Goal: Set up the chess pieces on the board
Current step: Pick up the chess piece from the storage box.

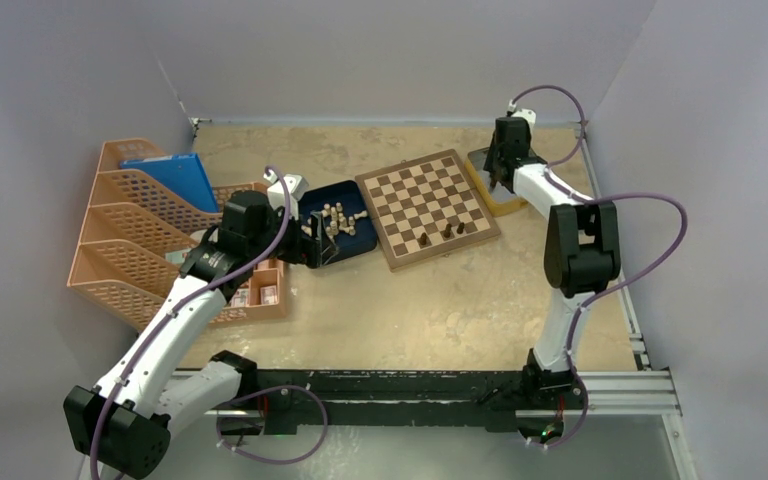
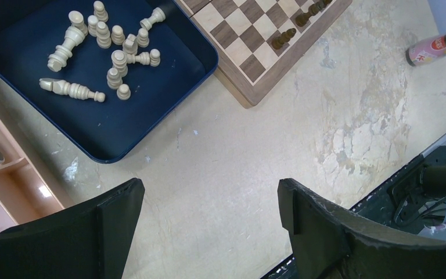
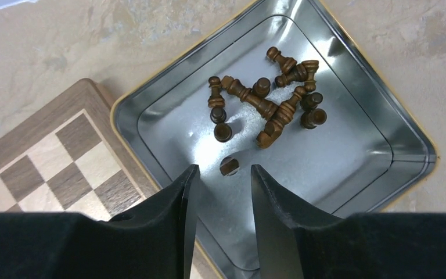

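The chessboard (image 1: 427,208) lies at the table's middle back, with three dark brown pieces (image 1: 447,231) standing near its front edge. My right gripper (image 3: 223,171) hangs open over the silver tin (image 3: 354,151), right of the board (image 3: 52,157). Several dark pieces (image 3: 267,107) lie heaped in the tin. One small dark piece (image 3: 229,166) lies alone just beyond my right fingertips, not held. My left gripper (image 2: 209,197) is wide open and empty above bare table, just in front of the dark blue tray (image 2: 151,110) holding several cream pieces (image 2: 110,46).
Orange file racks (image 1: 130,230) and a plastic compartment box (image 1: 260,290) stand at the left. A pink tube (image 2: 438,45) lies on the table to the right in the left wrist view. A black rail (image 1: 410,385) runs along the near edge. Walls close in on three sides.
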Tool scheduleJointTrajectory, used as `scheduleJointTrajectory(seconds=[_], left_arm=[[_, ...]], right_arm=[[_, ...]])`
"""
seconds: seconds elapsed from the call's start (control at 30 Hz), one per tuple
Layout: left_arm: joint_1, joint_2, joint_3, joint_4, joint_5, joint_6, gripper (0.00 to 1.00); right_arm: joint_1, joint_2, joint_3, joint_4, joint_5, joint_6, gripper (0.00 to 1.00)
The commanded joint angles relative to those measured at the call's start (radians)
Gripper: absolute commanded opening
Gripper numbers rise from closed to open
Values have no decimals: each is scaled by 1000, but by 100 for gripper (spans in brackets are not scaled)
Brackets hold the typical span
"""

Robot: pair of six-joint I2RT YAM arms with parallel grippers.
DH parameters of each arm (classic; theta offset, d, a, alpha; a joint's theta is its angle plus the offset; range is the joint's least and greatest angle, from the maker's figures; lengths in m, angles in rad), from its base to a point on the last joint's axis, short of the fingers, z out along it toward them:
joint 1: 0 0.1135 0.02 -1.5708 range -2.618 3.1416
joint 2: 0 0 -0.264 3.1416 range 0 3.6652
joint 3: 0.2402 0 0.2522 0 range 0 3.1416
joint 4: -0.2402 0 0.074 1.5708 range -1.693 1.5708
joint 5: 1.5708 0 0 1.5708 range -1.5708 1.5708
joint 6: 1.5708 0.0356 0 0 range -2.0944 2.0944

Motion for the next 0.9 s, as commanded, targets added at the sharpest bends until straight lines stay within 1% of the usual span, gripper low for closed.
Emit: scheduleJointTrajectory(seconds=[0.0, 0.13, 0.4, 0.6, 0.87], left_arm=[[-5, -15, 10, 30, 1, 1, 86], [-6, -15, 10, 26, -6, 1, 86], [-6, -8, 12, 25, -13, 1, 86], [-6, -6, 12, 23, -17, 1, 86], [-6, -6, 11, 24, -20, 3, 86]], right_arm=[[-23, 15, 77, 2, -43, -47, 42], [-35, 65, 113, -24, -61, -70, 43], [-53, 137, 153, -48, -100, -89, 41], [-62, 154, 158, -58, -147, -95, 41], [-64, 171, 155, -69, -152, -100, 39]])
